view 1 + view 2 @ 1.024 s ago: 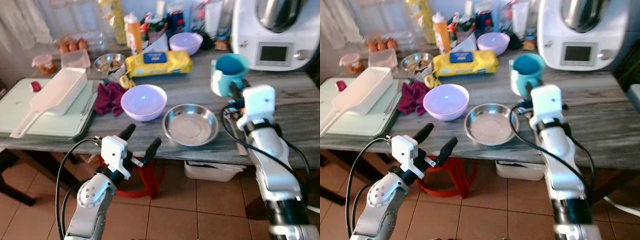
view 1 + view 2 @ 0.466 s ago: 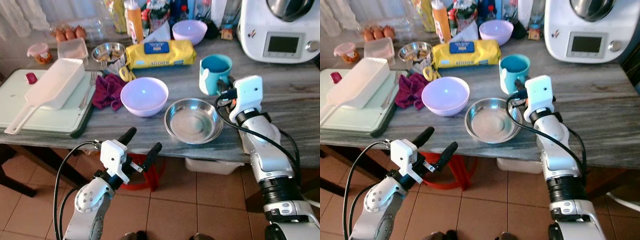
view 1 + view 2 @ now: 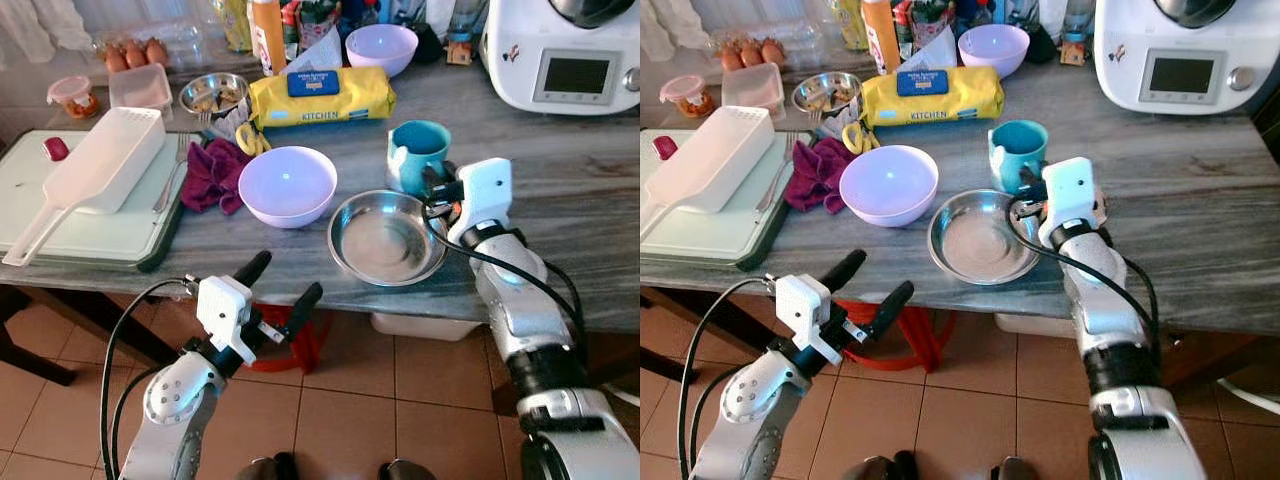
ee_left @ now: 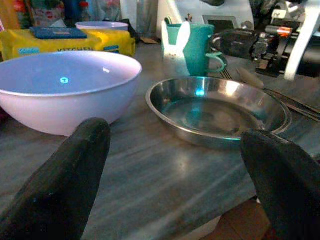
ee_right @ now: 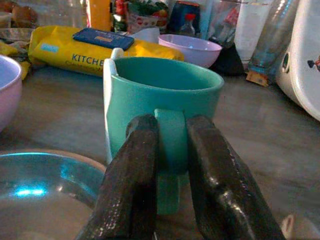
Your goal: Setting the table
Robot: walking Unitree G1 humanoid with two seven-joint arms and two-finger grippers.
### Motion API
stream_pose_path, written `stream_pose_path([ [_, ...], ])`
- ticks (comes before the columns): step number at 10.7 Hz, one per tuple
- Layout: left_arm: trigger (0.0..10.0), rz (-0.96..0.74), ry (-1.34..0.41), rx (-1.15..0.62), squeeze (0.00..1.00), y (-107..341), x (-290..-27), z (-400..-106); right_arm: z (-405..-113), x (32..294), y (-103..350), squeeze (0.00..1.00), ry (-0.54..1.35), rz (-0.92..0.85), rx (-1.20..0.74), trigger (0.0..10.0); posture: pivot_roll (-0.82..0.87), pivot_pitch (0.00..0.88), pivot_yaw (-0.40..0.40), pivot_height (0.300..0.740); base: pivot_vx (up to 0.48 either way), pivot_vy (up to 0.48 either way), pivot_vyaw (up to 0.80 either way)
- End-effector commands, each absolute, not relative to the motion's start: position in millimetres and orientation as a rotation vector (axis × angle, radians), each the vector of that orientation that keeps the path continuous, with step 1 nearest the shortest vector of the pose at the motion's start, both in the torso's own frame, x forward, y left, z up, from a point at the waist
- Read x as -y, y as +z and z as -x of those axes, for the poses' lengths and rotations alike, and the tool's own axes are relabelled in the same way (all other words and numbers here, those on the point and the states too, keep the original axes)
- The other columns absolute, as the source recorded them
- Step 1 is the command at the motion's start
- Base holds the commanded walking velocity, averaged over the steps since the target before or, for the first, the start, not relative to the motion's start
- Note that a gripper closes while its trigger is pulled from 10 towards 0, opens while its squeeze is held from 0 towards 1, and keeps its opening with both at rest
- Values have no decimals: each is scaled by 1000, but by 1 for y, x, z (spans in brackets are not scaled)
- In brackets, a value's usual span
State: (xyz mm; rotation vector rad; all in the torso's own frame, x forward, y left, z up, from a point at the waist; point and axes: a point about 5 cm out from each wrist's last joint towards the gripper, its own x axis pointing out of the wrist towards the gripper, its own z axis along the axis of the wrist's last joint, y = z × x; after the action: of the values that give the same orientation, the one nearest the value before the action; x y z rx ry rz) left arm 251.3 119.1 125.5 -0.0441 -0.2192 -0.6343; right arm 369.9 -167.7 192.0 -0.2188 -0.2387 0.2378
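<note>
Teal mug (image 3: 418, 155) is held upright just above the grey wood-grain table (image 3: 600, 170), just behind the rim of the steel bowl (image 3: 386, 238), white rabbit-ear relief on its side facing the table edge. Mug handle (image 5: 170, 150) points toward the right arm. Right gripper (image 5: 170, 165) is clamped on that handle: in the right wrist view one black finger (image 5: 132, 175) presses each flank of the handle, no gap visible. White wrist housing (image 3: 484, 190) sits just beside the mug, above the table surface.

Steel bowl is shallow, empty, near the front edge of the table. Lilac bowl (image 3: 287, 185) stands just beside it on the robot's left, apart from it. Maroon cloth (image 3: 209, 175) lies crumpled beside the lilac bowl, touching the edge of the pale green tray (image 3: 60, 230). A white long-handled plastic container (image 3: 100, 175) rests on the tray.

Further back: yellow "KITCHEN" packet (image 3: 320, 95), second lilac bowl (image 3: 381, 48), small steel dish (image 3: 213, 93), clear tub (image 3: 139, 86), eggs (image 3: 130, 54), orange bottle (image 3: 267, 35). White kitchen machine with display (image 3: 565, 55) at the far right corner.

Left gripper (image 3: 278, 285) hangs just above the front edge of the table, fingers spread wide, holding nothing. In the left wrist view both bowls and the mug lie between its fingertips (image 4: 65, 180).
</note>
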Motion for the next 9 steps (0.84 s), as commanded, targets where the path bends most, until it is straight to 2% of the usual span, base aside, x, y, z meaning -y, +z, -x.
stream_pose_path([
  [1, 10000, 43, -624, 208, 0, 125, -122, -248, -372, 163, 198, 0, 266, 232, 268, 10000, -62, 220, 86, 740, 0, 0, 0],
  [5, 10000, 41, -616, 212, 0, 131, -121, -247, -379, 158, 199, 0, 334, 253, 276, 10000, -47, 219, 83, 740, 0, 0, 0],
  [6, 10000, 45, -618, 215, 0, 131, -121, -247, -380, 157, 199, 616, 343, 257, 276, 10000, -42, 217, 81, 740, 0, 0, 0],
  [7, 10000, 50, -623, 219, 0, 132, -121, -247, -380, 157, 200, 1000, 342, 261, 279, 10000, -42, 217, 80, 740, 0, 0, 0],
  [9, 10000, 55, -622, 218, 0, 131, -119, -249, -381, 157, 201, 1000, 332, 272, 296, 10000, -43, 208, 77, 740, 0, 0, 0],
])
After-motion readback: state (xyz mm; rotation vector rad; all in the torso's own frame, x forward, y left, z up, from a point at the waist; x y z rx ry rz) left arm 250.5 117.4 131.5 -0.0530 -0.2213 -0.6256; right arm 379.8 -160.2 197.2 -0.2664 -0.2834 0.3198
